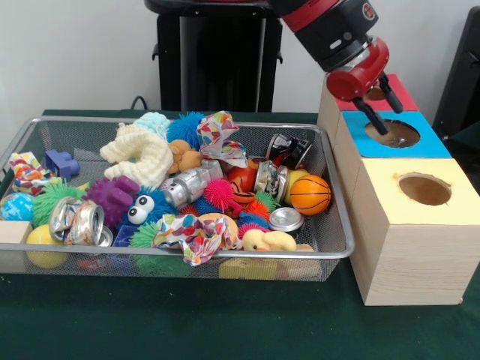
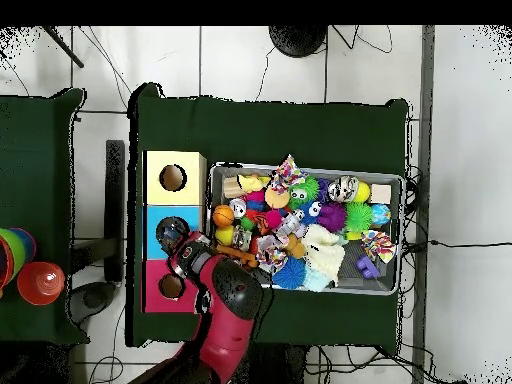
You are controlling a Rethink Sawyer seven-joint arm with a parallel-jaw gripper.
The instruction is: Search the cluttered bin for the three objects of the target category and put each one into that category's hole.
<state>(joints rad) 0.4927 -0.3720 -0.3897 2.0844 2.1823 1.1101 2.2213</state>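
Note:
The wire-mesh bin (image 1: 339, 251) sits on the green table and is full of toys; it also shows in the overhead view (image 2: 305, 169). No see-through bottle with a blue-white label shows in either view. My gripper (image 1: 391, 121) hangs just above the round hole (image 1: 401, 136) in the blue-topped box (image 1: 431, 144), to the right of the bin. Its two black fingers (image 1: 373, 118) stand apart with nothing between them. In the overhead view my gripper (image 2: 172, 236) is over the blue box (image 2: 156, 222).
A yellow-topped box (image 1: 450, 210) and a red-topped box (image 1: 401, 88) with holes flank the blue one. The bin holds crushed shiny cans (image 1: 75, 219), patterned paper wads (image 1: 193, 234), a basketball (image 1: 310, 193), a rubber duck (image 1: 268, 240), spiky balls and plush toys.

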